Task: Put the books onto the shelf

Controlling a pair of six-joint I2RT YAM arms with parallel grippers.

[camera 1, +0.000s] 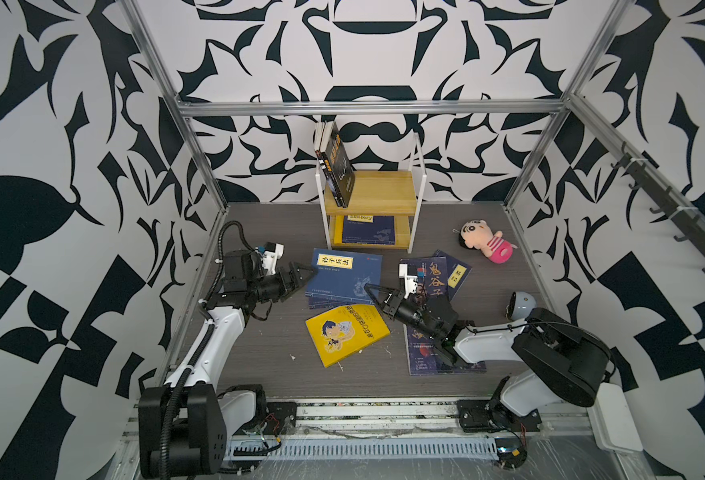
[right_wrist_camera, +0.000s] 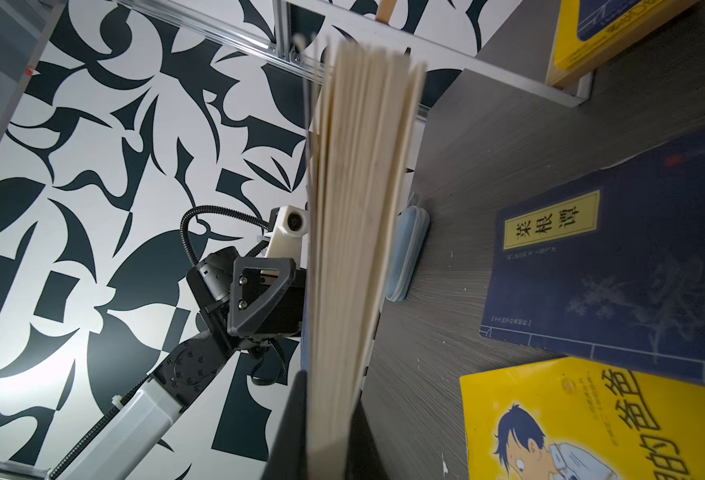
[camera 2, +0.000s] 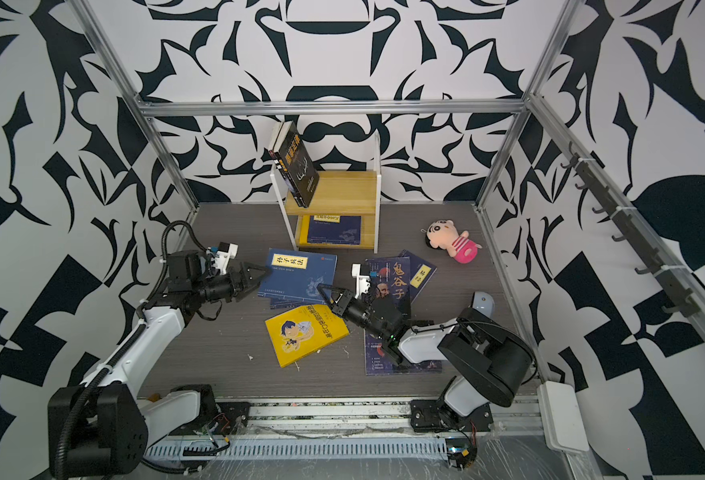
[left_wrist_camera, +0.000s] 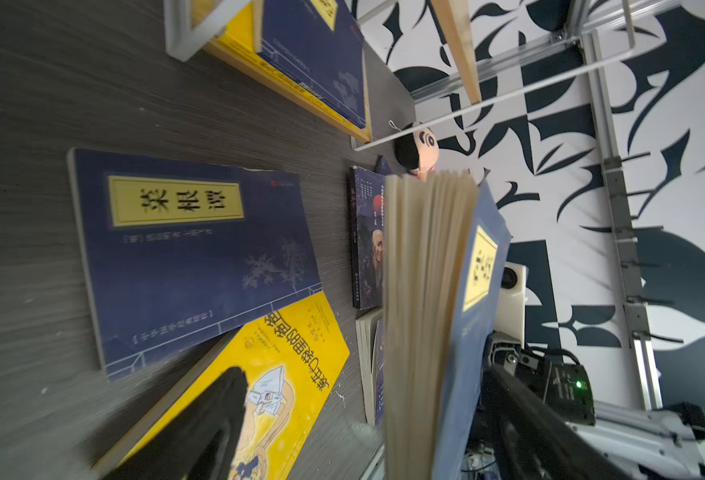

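My right gripper point(camera 1: 369, 290) is shut on a navy book with a yellow label point(camera 1: 344, 274), holding it level above the table; its page edges run out from between the fingers point(right_wrist_camera: 359, 208). My left gripper point(camera 1: 307, 272) stands open at the book's opposite edge, one finger point(left_wrist_camera: 209, 424) well clear of the pages point(left_wrist_camera: 425, 311). Under it lies another navy book point(left_wrist_camera: 193, 257), overlapping a yellow cartoon book point(camera 1: 344, 334). Dark books point(camera 1: 430, 272) lie to the right. The shelf point(camera 1: 384, 189) holds leaning black books point(camera 1: 338, 166) on top and a navy book point(camera 1: 367, 230) below.
A pink-striped plush doll point(camera 1: 486, 241) lies at the back right of the table. A grey-blue round object point(camera 1: 521, 305) sits by the right wall. One more dark book point(camera 1: 425, 363) lies partly under my right arm. Metal frame posts edge the table.
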